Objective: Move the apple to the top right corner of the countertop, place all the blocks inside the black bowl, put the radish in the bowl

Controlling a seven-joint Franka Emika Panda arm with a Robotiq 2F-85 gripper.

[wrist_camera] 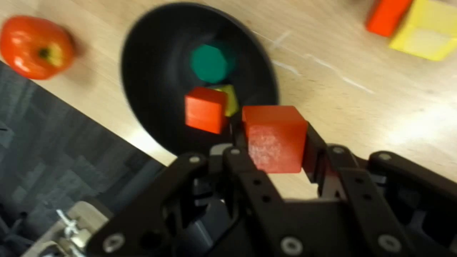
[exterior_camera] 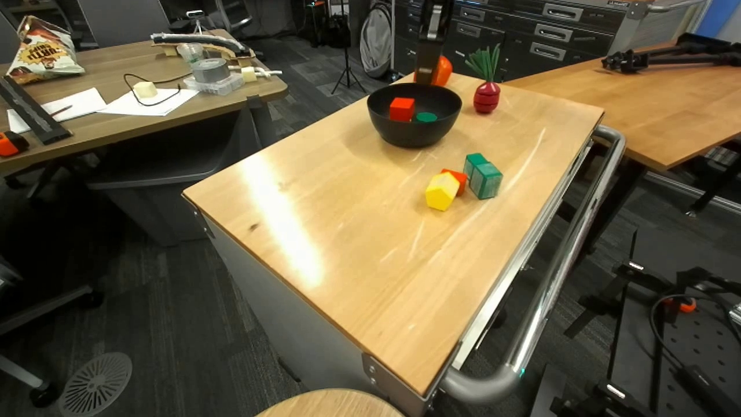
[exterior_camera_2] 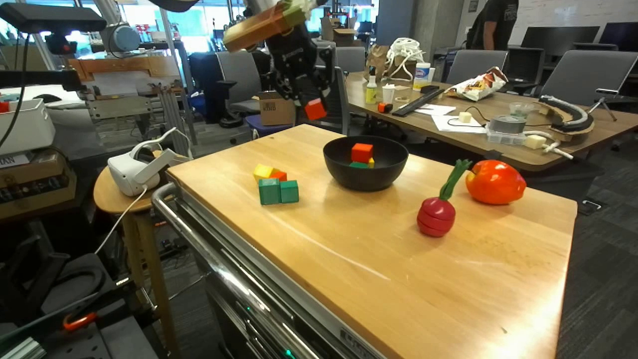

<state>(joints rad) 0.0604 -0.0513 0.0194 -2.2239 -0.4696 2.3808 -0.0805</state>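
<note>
My gripper (exterior_camera_2: 314, 96) is shut on a red block (wrist_camera: 275, 142), above and beside the black bowl (exterior_camera_2: 366, 180). In an exterior view a dark gripper part (exterior_camera: 431, 40) hides some of the apple. In the bowl are a red block (wrist_camera: 205, 110), a green block (wrist_camera: 209, 63) and a yellow block (wrist_camera: 231, 100). On the countertop (exterior_camera_2: 349, 249) a yellow block (exterior_camera: 442, 191), a red block (exterior_camera: 457, 178) and two green blocks (exterior_camera: 484, 178) stand close together. The radish (exterior_camera_2: 435, 217) stands upright. The orange-red apple (exterior_camera_2: 496, 182) lies near the bowl, and shows in the wrist view (wrist_camera: 35, 48).
A metal rail (exterior_camera_2: 224, 269) runs along one edge of the cart. A round stool (exterior_camera_2: 109, 199) with a white headset (exterior_camera_2: 132, 172) stands by one end. A desk (exterior_camera: 231, 104) with tape, papers and a chip bag (exterior_camera: 46, 55) is nearby. Another wooden desk (exterior_camera: 683, 116) adjoins.
</note>
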